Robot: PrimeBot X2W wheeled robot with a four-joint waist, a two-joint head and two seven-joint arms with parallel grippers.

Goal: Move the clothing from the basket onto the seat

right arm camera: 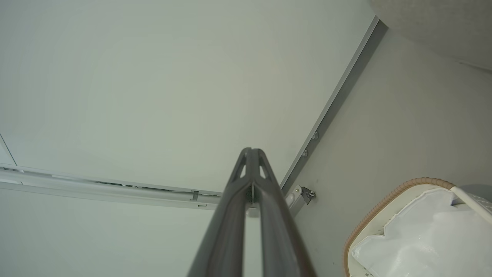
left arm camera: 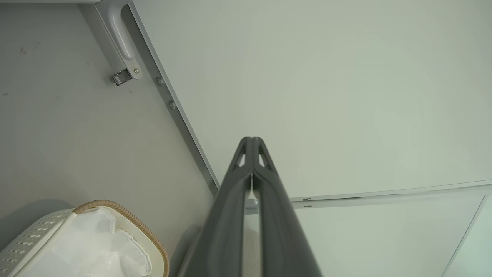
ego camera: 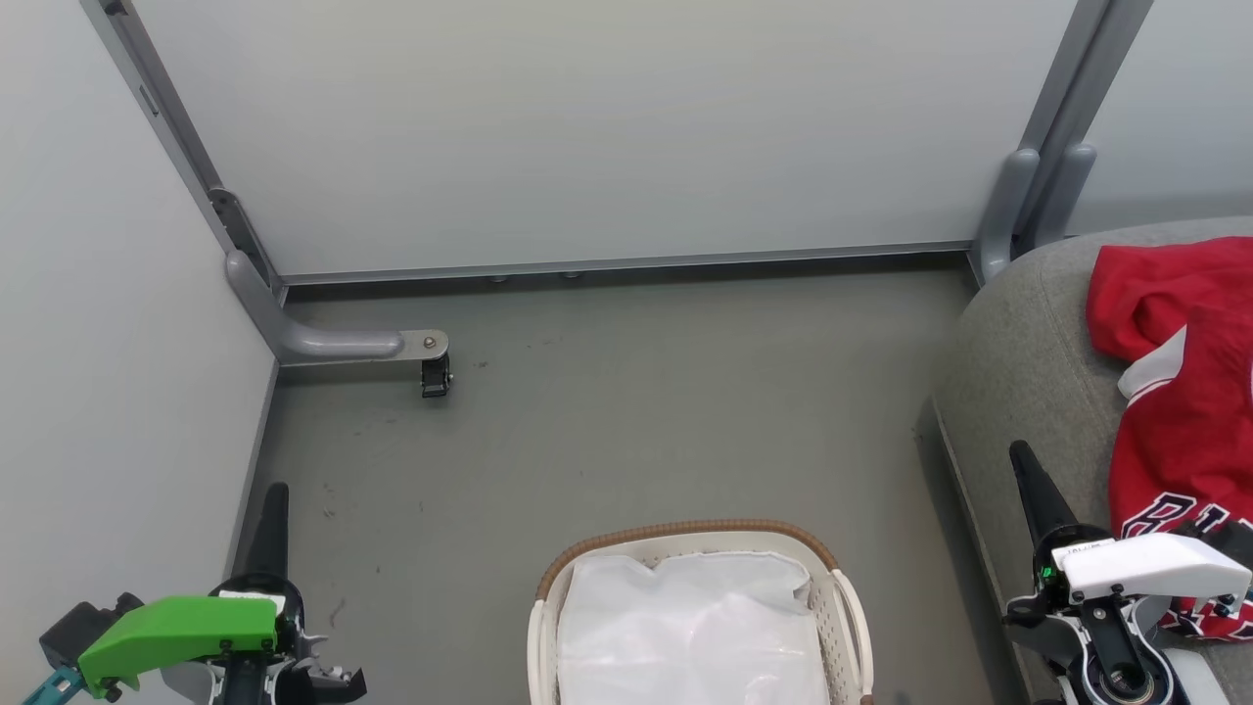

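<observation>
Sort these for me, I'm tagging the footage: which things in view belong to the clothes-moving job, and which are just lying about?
Part of the job:
- red clothing, lying on the grey seat
- white basket with a brown rim

Just there:
- white liner sheet inside the basket
- caster wheel under the partition foot
- grey floor
- partition panels

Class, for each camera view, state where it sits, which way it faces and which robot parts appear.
Head: on the head, looking down at floor, basket, seat with clothing; left fingers and right fingers show.
Left wrist: on the left arm, facing the wall panel along its shut fingers.
Right wrist: on the right arm, likewise.
Both wrist views share the basket's rim.
</observation>
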